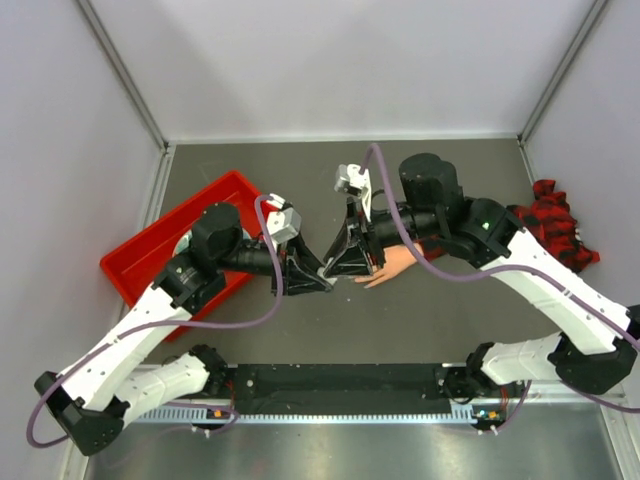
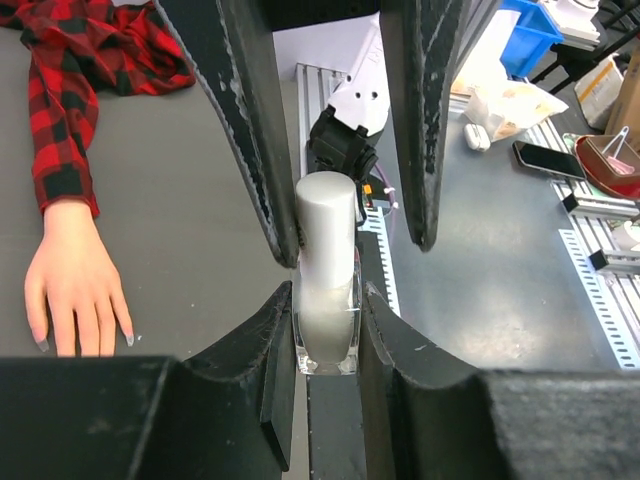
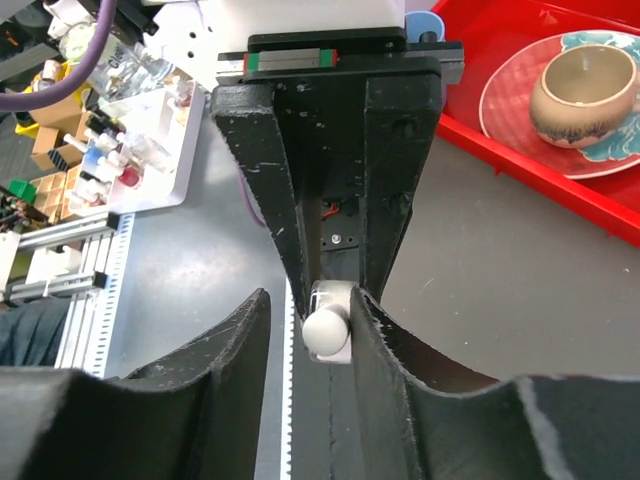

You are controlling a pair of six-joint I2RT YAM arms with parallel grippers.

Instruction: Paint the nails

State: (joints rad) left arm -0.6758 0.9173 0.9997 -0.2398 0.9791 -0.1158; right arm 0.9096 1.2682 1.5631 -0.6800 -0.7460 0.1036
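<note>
My left gripper (image 2: 327,295) is shut on a small clear bottle (image 2: 327,335) with a white cap (image 2: 327,215), held above the table. My right gripper (image 3: 310,300) is open, with its jaws either side of the cap (image 3: 325,335). One finger touches the cap and the other stands off it. In the top view the two grippers meet tip to tip, left (image 1: 322,279) and right (image 1: 347,266), and the bottle is hidden between them. The peach fake hand (image 2: 75,280) lies flat on the mat beside them, with tiny nails (image 2: 42,343) and a red-and-black plaid sleeve (image 2: 80,70). It also shows in the top view (image 1: 388,264).
A red tray (image 1: 150,240) stands at the left and holds a plate with a cup (image 3: 585,90). The plaid sleeve (image 1: 555,225) bunches at the right wall. A metal rail (image 1: 340,410) runs along the near edge.
</note>
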